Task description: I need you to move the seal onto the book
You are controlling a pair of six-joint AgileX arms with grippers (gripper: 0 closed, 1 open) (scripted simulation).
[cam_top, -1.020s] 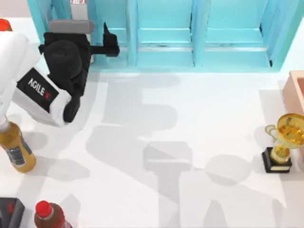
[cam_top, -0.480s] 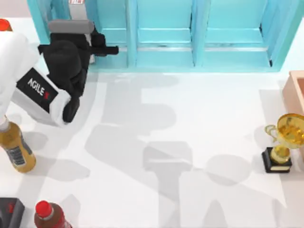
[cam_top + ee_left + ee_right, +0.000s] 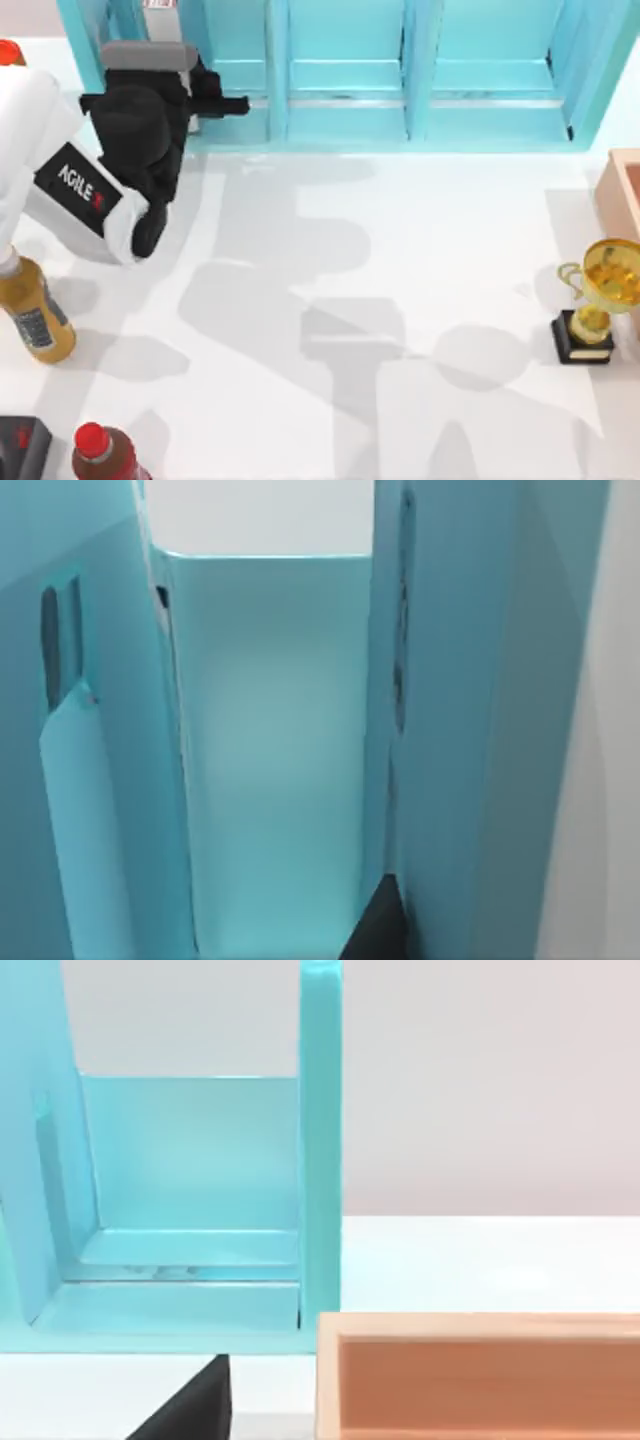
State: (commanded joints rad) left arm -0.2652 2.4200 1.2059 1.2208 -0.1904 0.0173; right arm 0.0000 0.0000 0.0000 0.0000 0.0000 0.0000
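Seen from above, the left arm is reaching to the far left corner of the white counter (image 3: 400,250), and its black left pincer (image 3: 222,103) is poking sideways into the leftmost bay of the light-blue shelf unit (image 3: 350,100). Whether that pincer is released or clenched cannot be told; its fingertips are merging with the shelf's shadow. In the left wrist view the camera is looking straight into a narrow blue bay whose floor is lying bare.

Neither the seal nor the book is appearing anywhere, so their direction from the pincer, and the seal's long axis, cannot be judged. By position alone, the left arm is the one at work by the shelf.

Counting from above: one shelf unit with three bays in sight, one gold trophy (image 3: 603,300) at the right edge, one amber bottle (image 3: 35,315), one red-capped bottle (image 3: 100,452), one peach-coloured box (image 3: 622,190), and one dark object (image 3: 20,445) at the near left corner.
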